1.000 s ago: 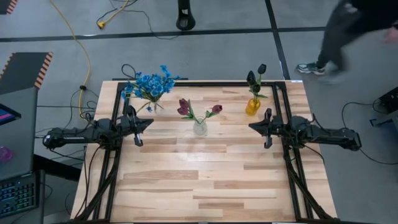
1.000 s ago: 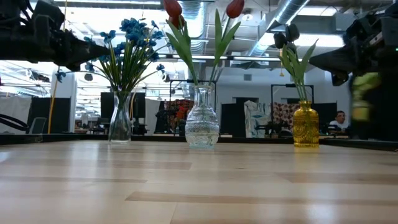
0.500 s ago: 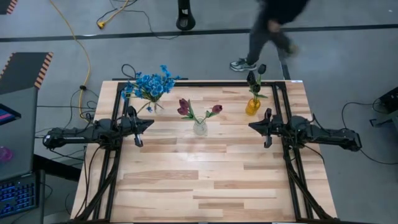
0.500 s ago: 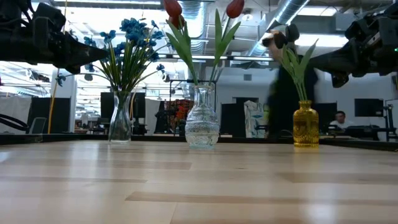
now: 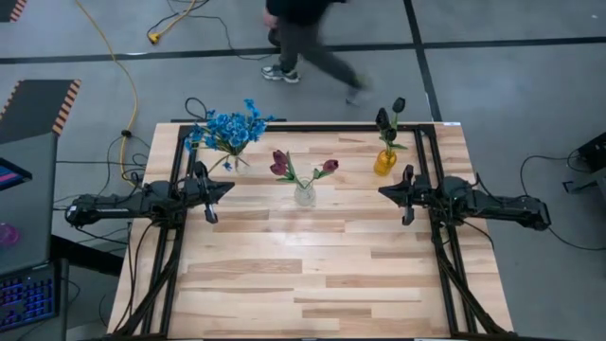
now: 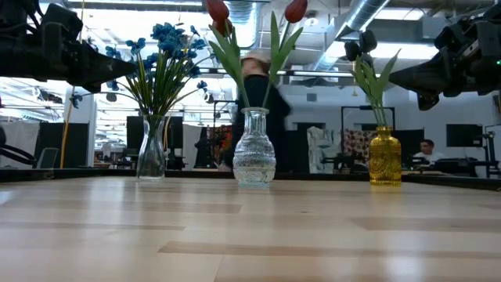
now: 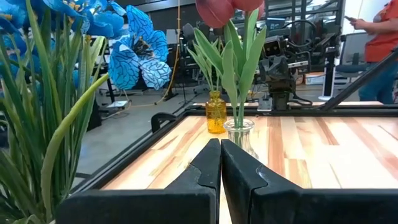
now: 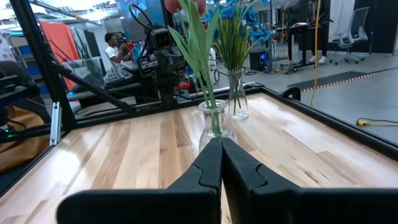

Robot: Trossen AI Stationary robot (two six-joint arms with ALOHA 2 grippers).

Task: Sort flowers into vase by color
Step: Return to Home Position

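Pincers closed, empty: left pincer (image 7: 220, 144), right pincer (image 8: 221, 143).

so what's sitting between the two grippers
Only the middle clear vase with the red flowers; the high view shows it on the line between the left gripper and right gripper.

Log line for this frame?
blue flowers: left vase | red flowers: middle vase | black flowers: yellow vase | left gripper: shut, empty | right gripper: shut, empty
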